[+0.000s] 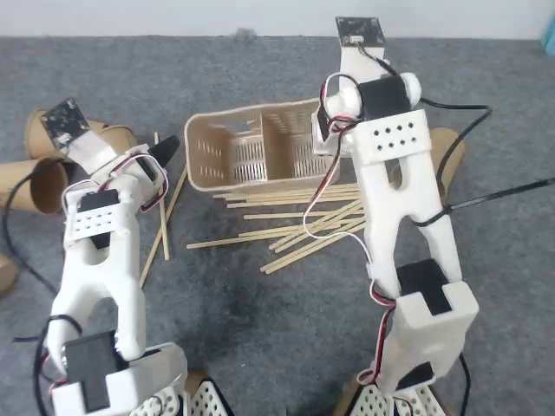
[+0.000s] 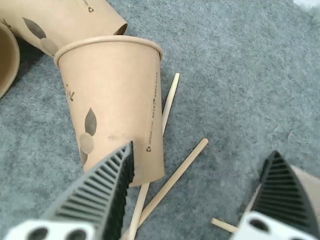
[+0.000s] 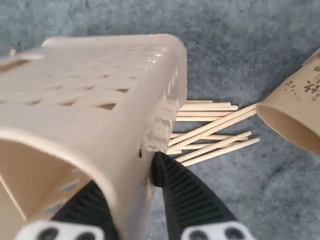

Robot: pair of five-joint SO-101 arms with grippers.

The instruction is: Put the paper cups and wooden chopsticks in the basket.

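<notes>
Bg: grey felt-like mat [image 1: 260, 338] across whole surface, pale wall strip [image 1: 173, 16] along far edge, light even.

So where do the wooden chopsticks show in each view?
High view: main pile on the carpet along the near side of the basket; two loose sticks beside the left arm.
Left wrist view: loose sticks against a paper cup, ahead of the open left claw.
Right wrist view: main pile beyond the basket wall that the right claw grips.
Shared landmark: the basket, with the main pile alongside it.
</notes>
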